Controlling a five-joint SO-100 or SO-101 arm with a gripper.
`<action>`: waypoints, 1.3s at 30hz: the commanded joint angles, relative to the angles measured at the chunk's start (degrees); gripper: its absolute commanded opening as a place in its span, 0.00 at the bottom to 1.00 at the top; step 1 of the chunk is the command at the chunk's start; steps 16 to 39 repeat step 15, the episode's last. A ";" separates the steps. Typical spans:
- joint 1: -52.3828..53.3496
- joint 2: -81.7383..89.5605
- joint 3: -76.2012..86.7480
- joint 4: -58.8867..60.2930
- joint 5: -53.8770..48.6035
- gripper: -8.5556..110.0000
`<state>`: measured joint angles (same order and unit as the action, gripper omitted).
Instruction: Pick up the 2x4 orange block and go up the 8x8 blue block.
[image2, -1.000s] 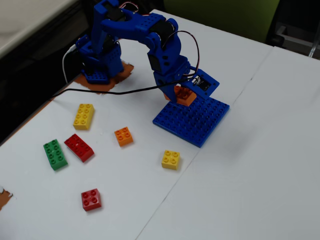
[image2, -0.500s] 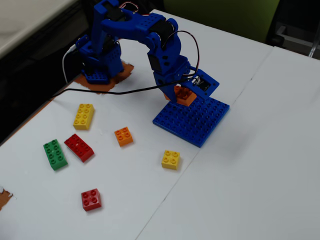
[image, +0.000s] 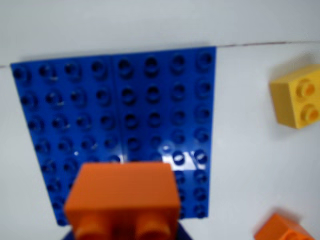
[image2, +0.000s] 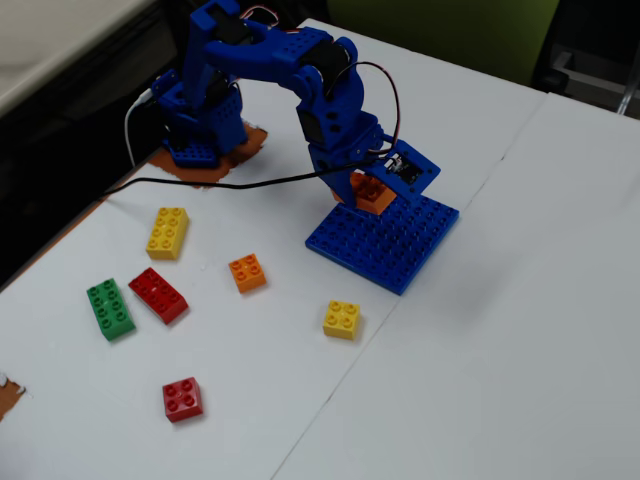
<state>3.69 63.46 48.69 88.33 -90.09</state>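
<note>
The 2x4 orange block (image: 122, 197) fills the bottom of the wrist view, held end-on with two studs toward the camera. My gripper (image: 125, 235) is shut on it; only blue bits of the jaws show at either side. The 8x8 blue block (image: 150, 100) lies flat on the white table just beyond and beneath it. In the fixed view my gripper (image2: 371, 196) holds the orange block (image2: 375, 192) over the far-left edge of the blue baseplate (image2: 395, 245). I cannot tell whether the block touches the plate.
A yellow 2x2 brick (image: 297, 97) (image2: 341, 319) and a small orange 2x2 brick (image: 282, 230) (image2: 247, 272) lie near the plate. A yellow brick (image2: 168, 232), red brick (image2: 158, 295), green brick (image2: 110, 308) and red 2x2 brick (image2: 182, 398) lie at the left. The arm base (image2: 200, 125) stands at the back.
</note>
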 joint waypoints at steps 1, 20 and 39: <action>-0.18 0.53 -3.16 -0.53 0.26 0.08; -0.09 0.09 -3.25 -0.62 0.26 0.08; -0.09 0.09 -3.25 -0.62 0.26 0.08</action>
